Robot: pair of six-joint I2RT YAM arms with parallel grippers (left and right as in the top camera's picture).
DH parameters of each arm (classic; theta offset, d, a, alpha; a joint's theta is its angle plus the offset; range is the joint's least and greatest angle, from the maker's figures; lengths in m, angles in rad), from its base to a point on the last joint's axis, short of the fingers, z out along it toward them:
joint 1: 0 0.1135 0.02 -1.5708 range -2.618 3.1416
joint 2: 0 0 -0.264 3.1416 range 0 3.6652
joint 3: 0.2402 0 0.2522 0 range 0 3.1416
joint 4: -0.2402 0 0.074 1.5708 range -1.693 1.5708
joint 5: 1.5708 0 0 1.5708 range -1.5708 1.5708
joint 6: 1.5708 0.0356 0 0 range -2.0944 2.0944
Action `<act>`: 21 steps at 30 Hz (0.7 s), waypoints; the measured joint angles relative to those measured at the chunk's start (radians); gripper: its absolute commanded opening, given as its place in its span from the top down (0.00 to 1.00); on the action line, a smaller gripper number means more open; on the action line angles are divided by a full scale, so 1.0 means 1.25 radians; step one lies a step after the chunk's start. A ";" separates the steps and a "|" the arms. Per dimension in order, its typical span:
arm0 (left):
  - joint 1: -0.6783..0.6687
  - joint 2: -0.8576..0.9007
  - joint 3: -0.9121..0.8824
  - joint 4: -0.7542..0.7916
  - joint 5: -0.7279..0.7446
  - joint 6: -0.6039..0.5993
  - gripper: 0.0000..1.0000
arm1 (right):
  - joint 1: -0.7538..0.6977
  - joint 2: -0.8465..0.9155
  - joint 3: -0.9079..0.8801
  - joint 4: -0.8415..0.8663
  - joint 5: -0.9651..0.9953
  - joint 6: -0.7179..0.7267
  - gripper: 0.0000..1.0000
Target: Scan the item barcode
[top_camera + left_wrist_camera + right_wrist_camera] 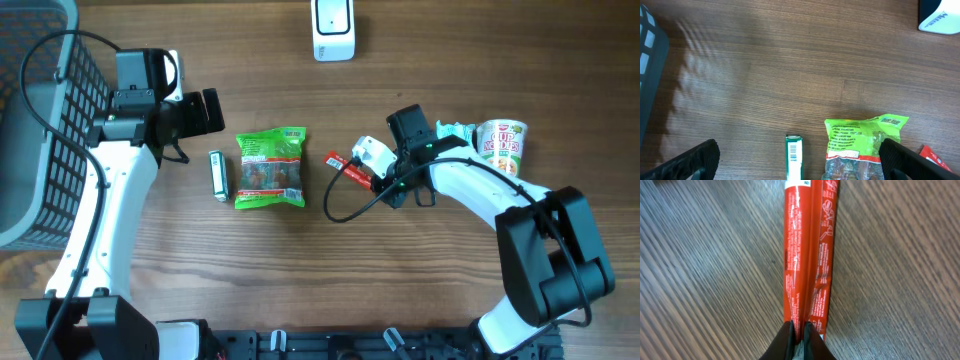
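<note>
A long red packet [345, 168] lies on the wooden table, right of centre. My right gripper [368, 180] is shut on its near end; in the right wrist view the two fingertips pinch the packet's raised middle seam [807, 255], gripper [799, 330]. Only small white print shows on the packet there, no barcode. The white scanner [333, 25] stands at the table's far edge, its corner [940, 17] also visible in the left wrist view. My left gripper [210, 112] hangs open and holds nothing, above the table left of the items, gripper [797, 152].
A small green-and-white box [218, 175] [794, 157] with a barcode on its side lies beside a green snack bag [270, 168] [862, 145]. A cup of noodles [500, 145] lies on its side at the right. A grey wire basket [40, 120] fills the left edge.
</note>
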 measured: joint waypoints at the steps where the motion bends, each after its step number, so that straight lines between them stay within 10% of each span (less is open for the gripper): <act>1: 0.000 0.000 0.000 0.000 0.000 0.000 0.00 | 0.000 0.000 0.002 0.000 -0.004 0.005 0.73; 10: 0.000 0.000 0.000 0.000 0.000 0.000 0.00 | 0.000 0.000 0.022 -0.005 -0.017 0.045 0.66; 14: 0.000 0.000 0.000 0.000 0.000 0.000 0.00 | 0.000 -0.032 0.050 -0.005 -0.019 0.088 0.43; 21: 0.000 0.000 0.000 0.000 0.000 0.000 0.00 | 0.000 -0.076 0.068 -0.051 -0.017 0.122 0.48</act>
